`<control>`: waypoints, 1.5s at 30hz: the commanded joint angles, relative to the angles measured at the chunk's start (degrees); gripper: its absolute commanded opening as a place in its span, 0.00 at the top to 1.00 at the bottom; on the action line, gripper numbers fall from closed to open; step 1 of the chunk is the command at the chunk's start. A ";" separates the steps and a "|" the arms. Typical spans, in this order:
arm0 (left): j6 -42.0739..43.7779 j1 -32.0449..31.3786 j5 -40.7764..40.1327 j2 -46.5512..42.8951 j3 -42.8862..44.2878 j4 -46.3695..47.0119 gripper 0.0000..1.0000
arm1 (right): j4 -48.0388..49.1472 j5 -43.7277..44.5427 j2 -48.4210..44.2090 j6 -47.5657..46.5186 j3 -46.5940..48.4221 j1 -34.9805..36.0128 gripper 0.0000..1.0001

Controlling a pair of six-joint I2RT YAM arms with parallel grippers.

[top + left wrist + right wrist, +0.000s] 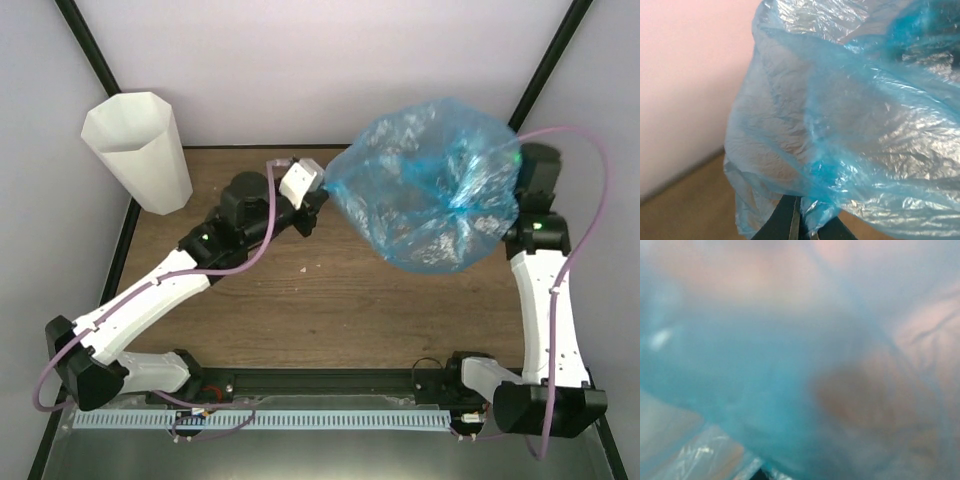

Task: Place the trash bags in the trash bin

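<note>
Ballooning between the two arms in the top view, the trash bag (425,190) is hanging clear of the worktop (330,300). Its edge is running into the left end effector (322,192), which is pinching the film. The right end effector is sitting somewhere behind the bag's opposite side, hidden by plastic. Only the right arm (540,260) is showing, so I cannot tell whether it is gripping. The trash bin (140,150) is standing upright, well apart from the left end effector on the side opposite the bag. Judging from that, the carry across is looking like the risky part. The puffed bag is looking clearly wider than the bin's rim, so it may be catching on the rim or tipping the light bin instead of dropping in.

In the left wrist view, the left end effector (799,222) is clamping a thin fold of film between nearly closed fingers, with the bag bulging above and to the right of them. So small and glossy a pinch is looking liable to slip if the arms are pulling apart.

In the right wrist view, blurred blue film is covering the lens directly ahead of the right end effector, and its fingers are not readable. With that camera blinded, any loosening there is going unseen.
</note>
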 commanded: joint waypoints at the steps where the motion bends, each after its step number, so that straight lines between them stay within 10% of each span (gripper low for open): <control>1: 10.60 -3.82 -7.69 0.14 12.44 8.39 0.96 | 7.95 -4.35 1.38 6.64 19.13 0.12 0.99; 6: 29.71 -11.94 -18.79 1.89 16.67 26.31 0.96 | 12.59 -7.70 10.14 11.21 42.03 0.12 0.99; 9: 32.28 -9.20 -28.77 8.70 19.62 31.11 0.96 | 19.72 6.34 12.82 12.56 39.50 0.12 0.99; 13: 11.45 3.19 -30.96 24.31 32.08 3.68 0.96 | 13.80 30.58 22.14 13.45 29.83 0.04 0.99; 16: 2.82 5.17 -27.28 22.68 20.10 2.00 0.96 | 0.60 20.37 29.52 12.14 23.96 -0.51 0.99; 22: -4.02 4.09 -18.54 9.66 -1.94 8.20 0.96 | 12.23 7.51 15.76 12.00 -7.70 -0.63 0.99; 34: -7.83 4.20 -8.05 5.35 1.13 1.25 0.96 | 5.89 4.37 9.39 10.60 -1.22 -0.62 0.99; 45: -12.41 9.14 -5.60 19.21 16.71 -4.26 0.96 | 7.41 12.21 20.96 9.90 5.08 -0.74 0.99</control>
